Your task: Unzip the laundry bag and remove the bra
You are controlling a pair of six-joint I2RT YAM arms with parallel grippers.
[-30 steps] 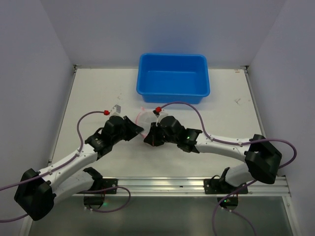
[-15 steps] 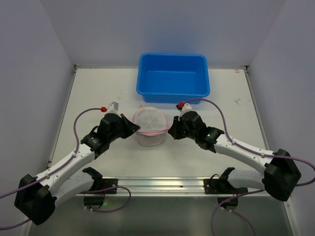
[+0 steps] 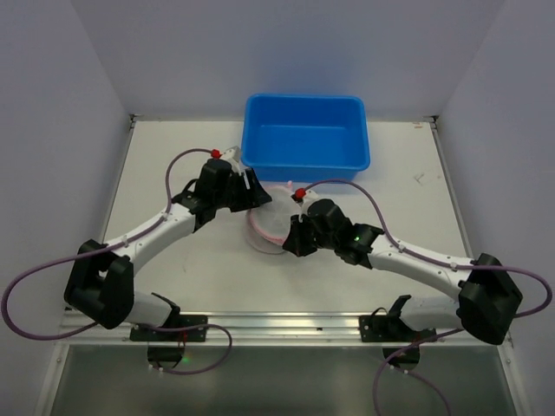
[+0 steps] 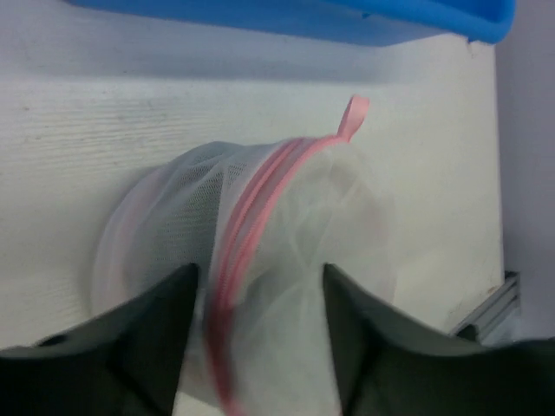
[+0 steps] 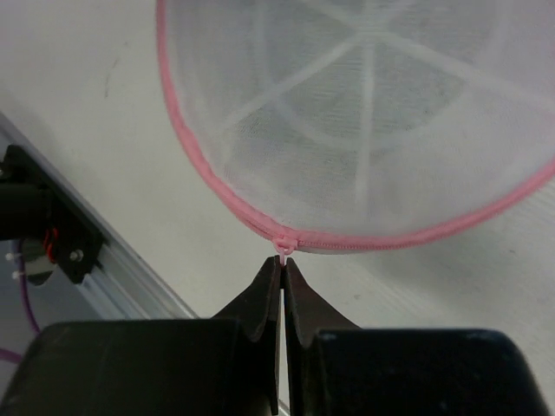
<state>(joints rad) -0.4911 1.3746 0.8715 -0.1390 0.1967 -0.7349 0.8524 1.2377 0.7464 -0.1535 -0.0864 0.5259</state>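
The laundry bag (image 3: 270,227) is a white mesh drum with a pink zipper, sitting mid-table just in front of the tub. My left gripper (image 3: 254,198) reaches in from the far left, its jaws open around the bag's rim (image 4: 295,217) with mesh and zipper filling the gap between the fingers (image 4: 186,299). My right gripper (image 3: 293,236) is at the bag's near side, shut on the small pink zipper pull (image 5: 283,251) below the round mesh face (image 5: 364,113). The bag is tilted. The bra is hidden; I cannot make it out through the mesh.
A blue plastic tub (image 3: 305,137) (image 4: 347,17) stands right behind the bag, its rim close above the left gripper. A metal rail (image 3: 286,328) runs along the table's near edge. Grey walls enclose the left, right and back.
My left arm has swung from the bag's left side to its far side by the tub. My right gripper has shifted from the bag's right to its near edge. The bag now sits tilted.
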